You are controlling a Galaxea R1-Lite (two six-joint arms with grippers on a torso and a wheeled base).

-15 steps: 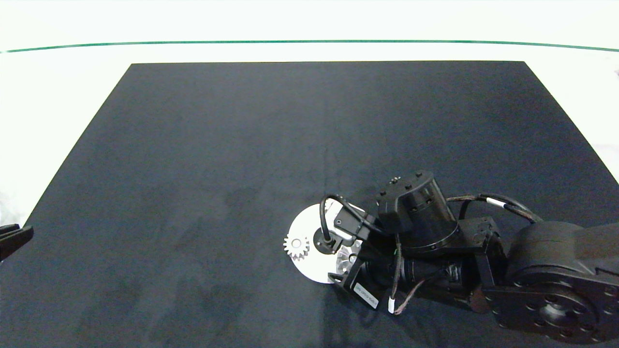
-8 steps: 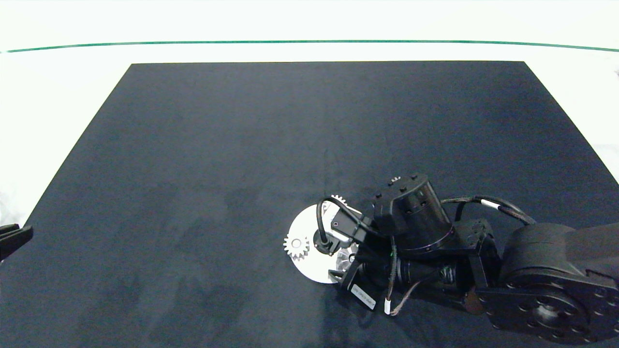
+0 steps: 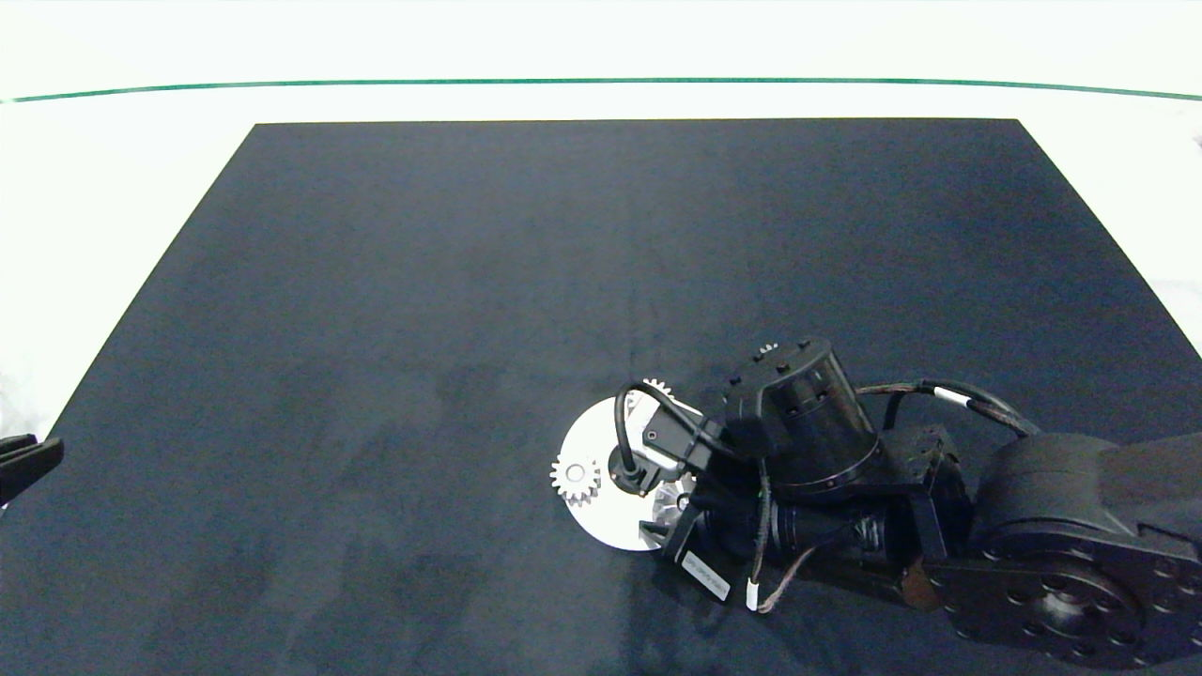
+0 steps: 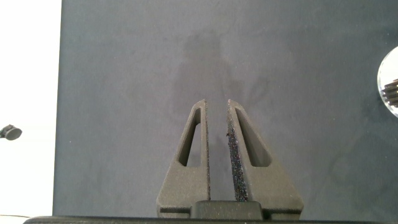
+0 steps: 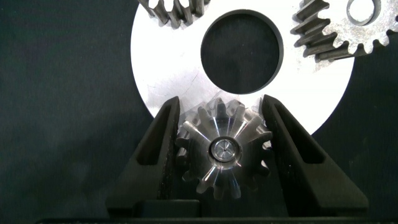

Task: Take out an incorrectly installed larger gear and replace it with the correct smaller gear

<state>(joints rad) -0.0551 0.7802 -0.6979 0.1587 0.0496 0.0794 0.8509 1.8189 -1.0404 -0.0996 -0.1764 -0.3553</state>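
Observation:
A shiny gear with long pointed splayed teeth, the larger gear [image 5: 244, 134], sits on a pin at the rim of a white disc [image 5: 161, 68]. My right gripper [image 5: 221, 99] is shut on it, one finger pressed against each flank. In the head view only a sliver of this gear [image 3: 669, 499] shows under the right wrist, at the disc's [image 3: 587, 441] near right edge. The smaller gear just shows past the far side of the right wrist. My left gripper [image 4: 213, 102] is shut on nothing, parked over bare mat at the far left [image 3: 28, 462].
Two blunt-toothed gears [image 5: 345, 25] [image 5: 174, 11] sit on the disc around its round central hole [image 5: 242, 51]; from above one is at the disc's left [image 3: 575, 479], one at its far edge [image 3: 655, 387]. The black mat [image 3: 423, 282] lies on a white table.
The right wrist has shifted slightly left and toward the near edge over the disc. The gears and the left arm have not moved.

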